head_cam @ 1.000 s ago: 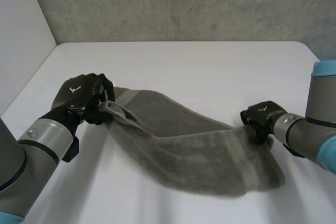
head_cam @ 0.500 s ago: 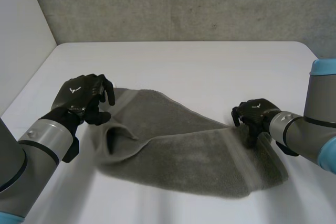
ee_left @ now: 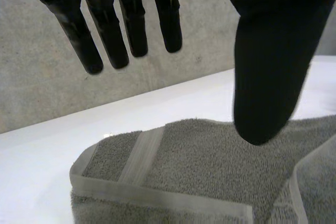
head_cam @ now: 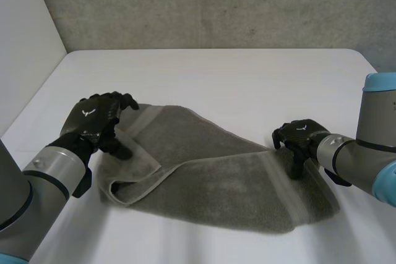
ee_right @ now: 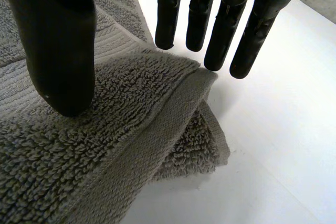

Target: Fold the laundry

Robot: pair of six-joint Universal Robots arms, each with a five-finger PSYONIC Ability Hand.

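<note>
A grey towel (head_cam: 216,177) lies folded over on itself across the white table (head_cam: 216,78), slanting from the left toward the near right. My left hand (head_cam: 93,122) hovers over the towel's left end, open, its straight fingers (ee_left: 105,30) and thumb (ee_left: 268,77) spread above the striped hem of the towel (ee_left: 199,166). My right hand (head_cam: 300,135) is at the towel's right end on its far edge, also open. Its fingers (ee_right: 220,30) point down just past a doubled corner of the towel (ee_right: 79,156), and its thumb (ee_right: 58,51) stands over the pile.
A concrete wall runs behind the table and a pale panel stands at the left. Bare tabletop stretches beyond the towel toward the far edge. The table's right edge is close to my right arm.
Both hands have opened and let go of the towel. Its left end has dropped onto the table and now lies flatter, with a folded-over flap near my left hand.
</note>
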